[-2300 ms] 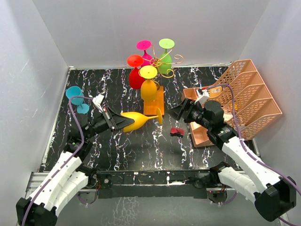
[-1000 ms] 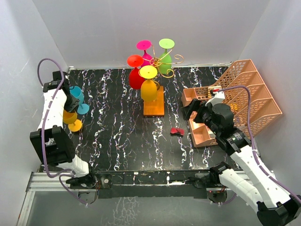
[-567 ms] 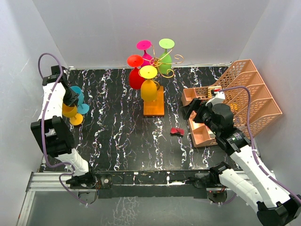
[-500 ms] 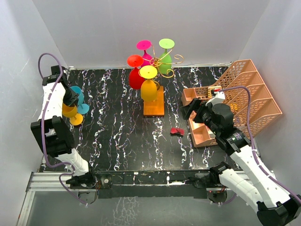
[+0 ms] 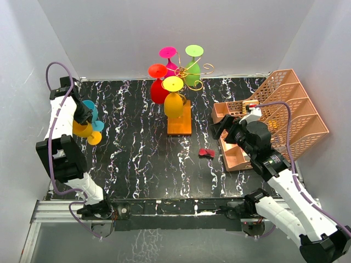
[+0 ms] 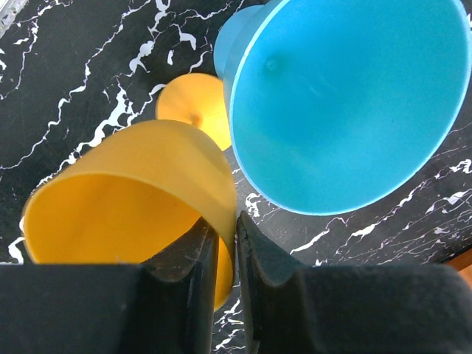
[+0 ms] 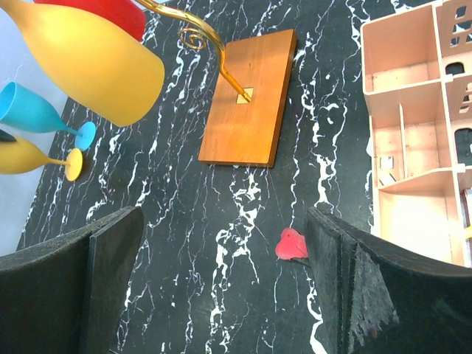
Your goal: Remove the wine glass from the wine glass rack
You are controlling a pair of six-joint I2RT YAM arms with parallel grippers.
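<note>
**A:** Where is the yellow wine glass (image 5: 82, 130)?

**B:** Off the wine glass rack (image 5: 180, 121), at the far left of the table (image 5: 142, 164), just beside the blue wine glass (image 6: 346, 103). The left gripper (image 6: 225, 234) is pinched on its rim, one finger inside the bowl and one outside.

**A:** And the right gripper (image 7: 221, 287)?

**B:** Its jaws are wide apart, and it hovers near the peach desk organiser (image 5: 290, 109).

**A:** How should it be put down?

**B:** It looks tilted, so I'd level it until the foot sits flat. Keep the bowl from nudging the blue one, then release and back straight off the rim.

Matt plastic wine glass (image 6: 125, 199), gold wire rack (image 7: 193, 35) — smooth wooden base (image 7: 247, 96)
</note>
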